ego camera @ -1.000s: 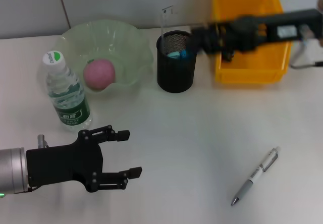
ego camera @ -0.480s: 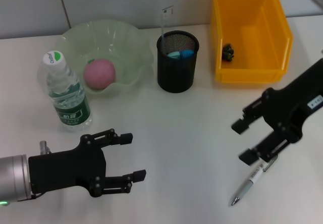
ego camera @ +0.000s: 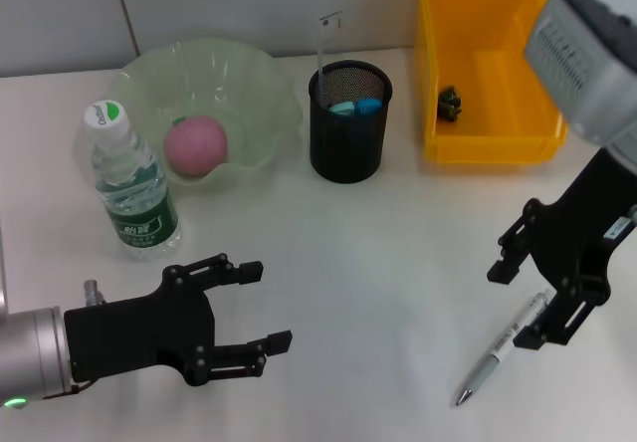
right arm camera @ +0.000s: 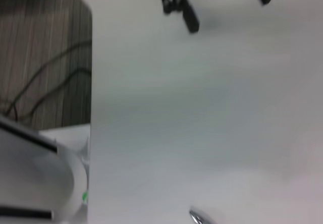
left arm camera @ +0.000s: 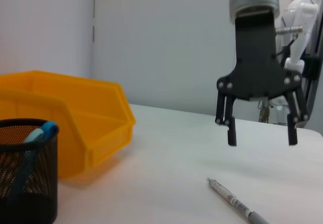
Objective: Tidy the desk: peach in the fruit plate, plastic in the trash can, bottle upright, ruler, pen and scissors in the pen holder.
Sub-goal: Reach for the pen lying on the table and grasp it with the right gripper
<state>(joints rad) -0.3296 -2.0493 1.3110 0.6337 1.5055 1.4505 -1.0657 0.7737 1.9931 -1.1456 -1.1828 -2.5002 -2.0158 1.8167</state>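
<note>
Now the right gripper [ego camera: 523, 303] is hanging spread just above the pen [ego camera: 503, 350], which is lying on the desk [ego camera: 398, 253] well clear of the holder [ego camera: 348, 123]. Meanwhile the left gripper [ego camera: 264, 308] is sitting spread near the bottle [ego camera: 129, 183].

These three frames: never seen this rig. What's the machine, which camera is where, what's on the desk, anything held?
It's a two-armed robot. The head view looks down at the desk; each wrist carries a camera too. The left gripper is open and idle near the front edge. The right gripper hangs open above the pen, holding nothing. Also there: a peach in the fruit plate, an upright bottle, a pen holder and a yellow bin.
</note>
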